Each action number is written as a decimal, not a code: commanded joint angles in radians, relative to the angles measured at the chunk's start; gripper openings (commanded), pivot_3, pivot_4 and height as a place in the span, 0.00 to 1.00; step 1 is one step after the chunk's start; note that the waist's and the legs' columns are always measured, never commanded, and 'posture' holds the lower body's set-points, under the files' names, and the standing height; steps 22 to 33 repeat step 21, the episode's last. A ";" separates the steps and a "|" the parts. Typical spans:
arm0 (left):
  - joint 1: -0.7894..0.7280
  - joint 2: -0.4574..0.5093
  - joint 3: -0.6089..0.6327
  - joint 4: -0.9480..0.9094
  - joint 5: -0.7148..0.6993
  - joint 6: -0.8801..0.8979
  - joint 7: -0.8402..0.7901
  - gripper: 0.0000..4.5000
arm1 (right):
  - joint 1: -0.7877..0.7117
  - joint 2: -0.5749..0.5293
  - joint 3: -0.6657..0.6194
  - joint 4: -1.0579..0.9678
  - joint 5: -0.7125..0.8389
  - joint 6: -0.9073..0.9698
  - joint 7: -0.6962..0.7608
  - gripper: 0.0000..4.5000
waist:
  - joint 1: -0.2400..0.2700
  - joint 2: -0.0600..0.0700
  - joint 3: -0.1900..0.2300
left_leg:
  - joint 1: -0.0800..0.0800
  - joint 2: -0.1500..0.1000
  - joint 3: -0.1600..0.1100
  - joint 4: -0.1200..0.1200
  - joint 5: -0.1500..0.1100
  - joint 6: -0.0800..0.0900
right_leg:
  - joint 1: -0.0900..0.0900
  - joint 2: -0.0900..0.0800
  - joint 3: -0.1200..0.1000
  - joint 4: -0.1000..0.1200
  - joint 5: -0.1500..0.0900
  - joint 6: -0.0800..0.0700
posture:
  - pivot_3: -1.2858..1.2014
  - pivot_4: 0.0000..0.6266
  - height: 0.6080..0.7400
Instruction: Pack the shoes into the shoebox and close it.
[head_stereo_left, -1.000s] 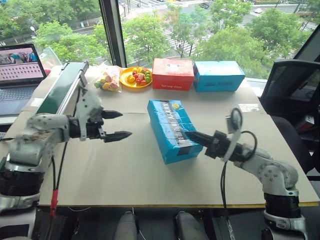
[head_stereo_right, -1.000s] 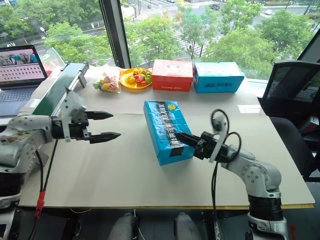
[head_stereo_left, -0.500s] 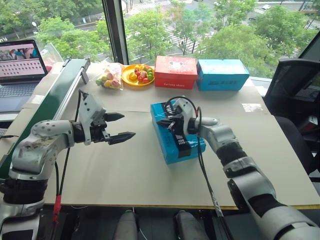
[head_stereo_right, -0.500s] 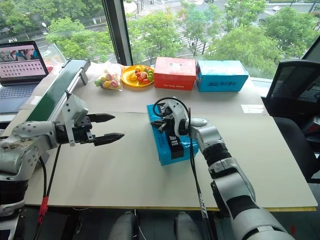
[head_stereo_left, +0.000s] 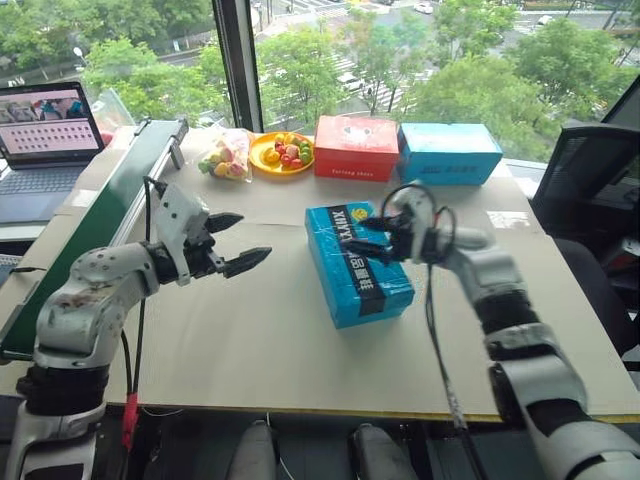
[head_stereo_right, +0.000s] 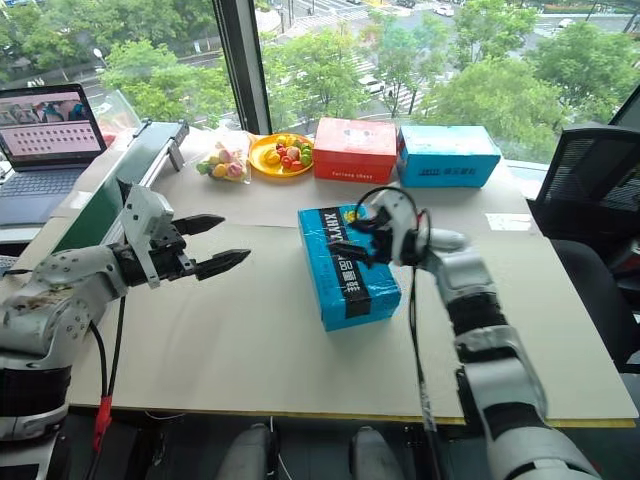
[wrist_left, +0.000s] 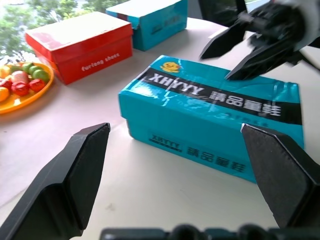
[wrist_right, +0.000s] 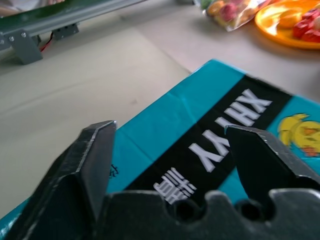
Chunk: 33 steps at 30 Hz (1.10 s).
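The shoebox (head_stereo_left: 357, 262) lies shut in the middle of the worktop (head_stereo_left: 250, 340), its lid down with the black band and white lettering running along the top; with the lid shut, its inside is hidden. From the head views the whole layout reads at once: a red box (head_stereo_left: 357, 147) and a light-blue box (head_stereo_left: 449, 152) stand side by side along the far edge by the window, an orange plate of fruit (head_stereo_left: 281, 153) and a clear bag of sweets (head_stereo_left: 225, 155) sit to their left, a green conveyor (head_stereo_left: 110, 210) runs down the left side, and a laptop (head_stereo_left: 45, 135) is open beyond it. The left wrist view adds what the head views cannot give: the near side wall of the shoebox with its small lettering, a yellow cartoon mark at the end of the lid, and the right gripper (wrist_left: 240, 52) seen from across, its two dark fingers tapering down to the lid's far edge, one tip looking to touch the lid. The right wrist view looks close along the lid, with the band's letters between that gripper's own fingers (wrist_right: 95, 160). The right gripper's jaws are spread apart over the far half of the lid and hold nothing. The left gripper (head_stereo_left: 236, 243) hovers above the bare worktop, well to the left of the shoebox, its jaws also spread wide and empty, pointing toward the box.
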 joint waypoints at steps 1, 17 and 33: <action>0.019 -0.058 -0.010 0.010 0.059 -0.101 0.062 1.00 | 0.165 -0.130 -0.100 -0.138 -0.032 -0.066 -0.020 0.99 | 0.007 0.000 0.000 | 0.000 0.000 0.000 0.000 0.000 0.000 | 0.000 0.000 0.000 -0.001 0.000 0.000 | 0.52 0.24 1.00; 0.304 -0.377 -0.078 0.252 0.361 -0.531 0.405 1.00 | 0.632 0.191 -0.309 -0.191 -0.100 -0.353 -0.526 0.99 | -0.025 0.000 -0.001 | 0.007 -0.001 0.002 0.003 -0.001 0.000 | 0.007 0.000 0.005 -0.003 -0.002 0.008 | 0.52 0.24 1.00; 0.339 -0.403 -0.094 0.313 0.392 -0.588 0.431 1.00 | 0.644 0.226 -0.294 -0.179 -0.119 -0.379 -0.570 0.99 | -0.026 0.000 -0.001 | 0.007 -0.001 0.002 0.002 -0.001 0.000 | 0.006 0.000 0.005 -0.002 -0.002 0.008 | 0.52 0.24 1.00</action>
